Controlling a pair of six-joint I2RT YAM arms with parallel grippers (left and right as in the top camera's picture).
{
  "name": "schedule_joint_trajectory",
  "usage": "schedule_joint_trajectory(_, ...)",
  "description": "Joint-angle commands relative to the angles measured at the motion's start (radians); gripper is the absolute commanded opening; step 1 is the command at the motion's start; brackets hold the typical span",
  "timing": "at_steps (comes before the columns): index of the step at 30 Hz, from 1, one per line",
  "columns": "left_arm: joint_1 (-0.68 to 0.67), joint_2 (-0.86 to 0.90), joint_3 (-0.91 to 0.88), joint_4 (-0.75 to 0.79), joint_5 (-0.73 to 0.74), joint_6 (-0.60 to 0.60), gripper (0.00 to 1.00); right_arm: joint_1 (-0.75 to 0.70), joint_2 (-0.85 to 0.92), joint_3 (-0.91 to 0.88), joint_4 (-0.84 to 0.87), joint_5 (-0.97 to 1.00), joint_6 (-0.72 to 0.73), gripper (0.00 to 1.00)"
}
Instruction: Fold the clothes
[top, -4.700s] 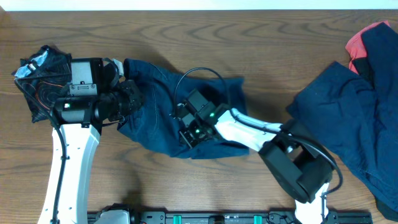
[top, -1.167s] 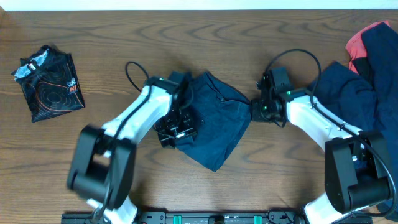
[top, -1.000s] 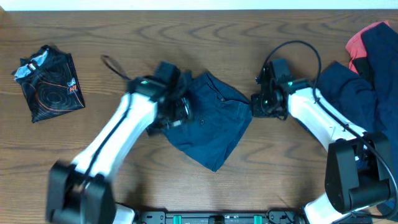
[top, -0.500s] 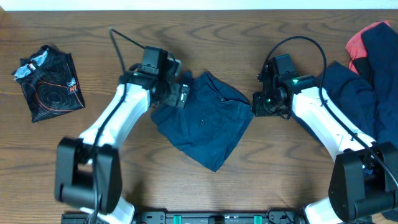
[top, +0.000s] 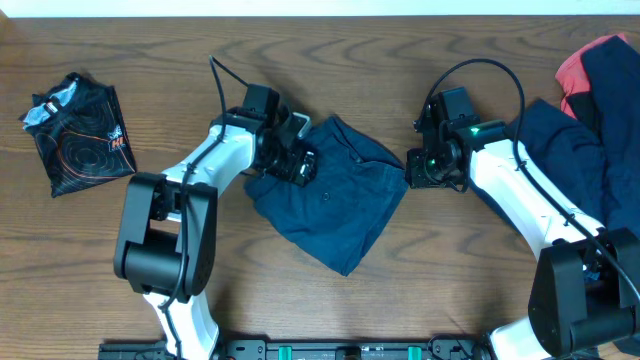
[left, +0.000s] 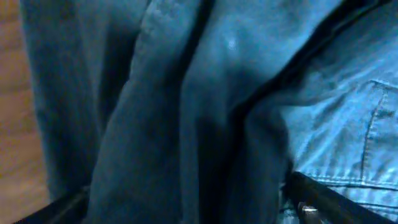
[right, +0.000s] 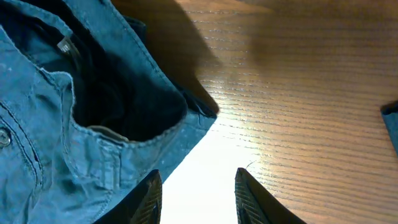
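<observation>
Overhead: denim shorts (top: 340, 205) lie mid-tabletop (top: 300, 60). Left gripper (top: 300, 163) is at their left edge, jaws apart, bunched fabric between. Right gripper (top: 415, 172) is just beside the waistband corner, jaws apart over bare wood.

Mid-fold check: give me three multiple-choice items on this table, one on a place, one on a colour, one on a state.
1. Where is the black printed piece? A on the shorts; B far left, alone; C in the right pile.
2. What colour shows at the right pile's far edge? A green; B white; C red.
3. The right hand is: A open; B shut on the shorts; C out of view.
B: it lies apart from the shorts. C: a red piece peeks out there. A: bare table shows between its fingers.
</observation>
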Motion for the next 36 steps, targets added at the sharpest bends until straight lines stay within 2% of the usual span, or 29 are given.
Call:
schedule_joint_trajectory(1,-0.026,0.068,-0.017,-0.021,0.061,0.010,0.63,-0.002,-0.019,0.017,-0.004,0.000,-0.010,0.37)
schedule_joint_trajectory(3,-0.028,0.067,-0.016,-0.021,0.061,0.010,0.21,-0.002,-0.019,0.017,-0.004,0.000,-0.010,0.37)
schedule_joint_trajectory(4,-0.028,0.065,-0.016,-0.022,0.061,0.010,0.06,-0.002,-0.019,0.017,-0.004,0.002,-0.010,0.37)
schedule_joint_trajectory(9,0.026,0.003,-0.008,-0.025,0.040,-0.001,0.06,-0.015,-0.033,0.017,-0.024,0.034,-0.010,0.35)
schedule_joint_trajectory(11,0.080,-0.046,0.006,-0.024,-0.031,-0.061,0.06,-0.027,-0.051,0.017,-0.039,0.058,-0.010,0.35)
schedule_joint_trajectory(16,0.274,-0.195,0.053,0.010,-0.161,-0.183,0.06,-0.068,-0.118,0.017,-0.065,0.082,-0.011,0.36)
schedule_joint_trajectory(22,0.551,-0.319,0.076,0.199,-0.169,-0.244,0.06,-0.095,-0.166,0.017,-0.095,0.082,-0.011,0.36)
schedule_joint_trajectory(30,0.840,-0.285,0.076,0.330,-0.169,-0.247,0.06,-0.095,-0.167,0.017,-0.118,0.082,-0.014,0.36)
schedule_joint_trajectory(34,0.915,-0.228,0.075,0.327,-0.169,-0.247,0.07,-0.094,-0.167,0.017,-0.124,0.082,-0.013,0.36)
schedule_joint_trajectory(36,0.943,-0.207,0.075,0.327,-0.169,-0.247,0.11,-0.094,-0.167,0.017,-0.128,0.082,-0.013,0.37)
